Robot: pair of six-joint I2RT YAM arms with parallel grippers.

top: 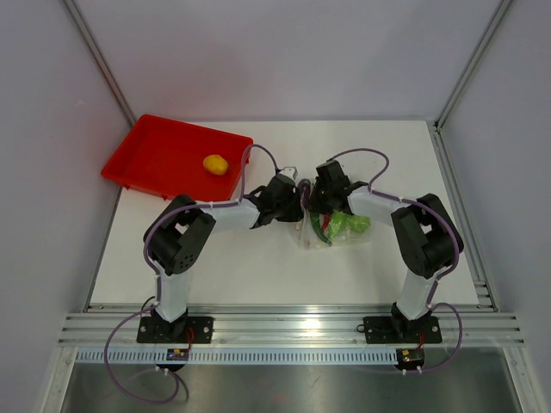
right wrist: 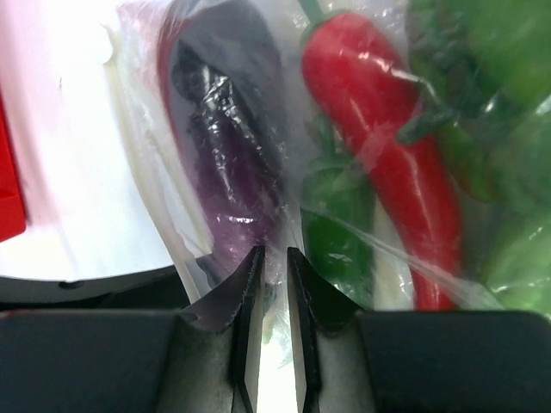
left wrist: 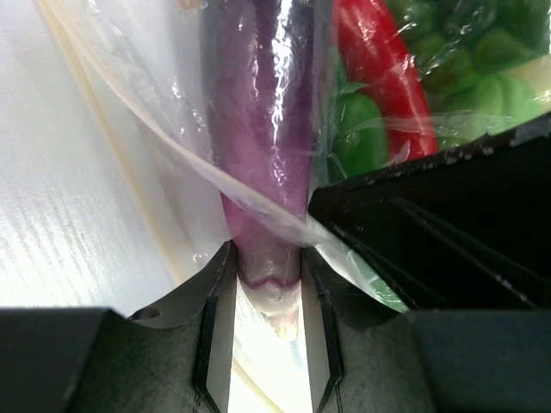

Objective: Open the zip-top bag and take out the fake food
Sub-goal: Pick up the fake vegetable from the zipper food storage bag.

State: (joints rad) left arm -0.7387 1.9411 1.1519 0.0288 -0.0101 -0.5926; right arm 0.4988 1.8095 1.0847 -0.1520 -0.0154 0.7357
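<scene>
The clear zip-top bag [top: 320, 237] lies at mid-table between my two grippers, with green fake food [top: 349, 224] showing through it. In the left wrist view a long purple piece [left wrist: 258, 129] pokes out of the bag [left wrist: 155, 86], and my left gripper [left wrist: 267, 254] is shut on its pale end. Beside it inside the plastic lie a red chili [left wrist: 379, 69] and green pieces [left wrist: 357, 129]. My right gripper [right wrist: 274, 254] is shut on a fold of the bag's film [right wrist: 155, 155], in front of the purple piece [right wrist: 228, 172] and the chili [right wrist: 387, 146]. A round yellow fruit [top: 215, 164] sits in the tray.
The red tray [top: 155, 155] stands at the table's back left. My two grippers [top: 300, 202] [top: 317, 205] almost touch over the bag's left end. The right gripper's black body [left wrist: 448, 232] fills the right of the left wrist view.
</scene>
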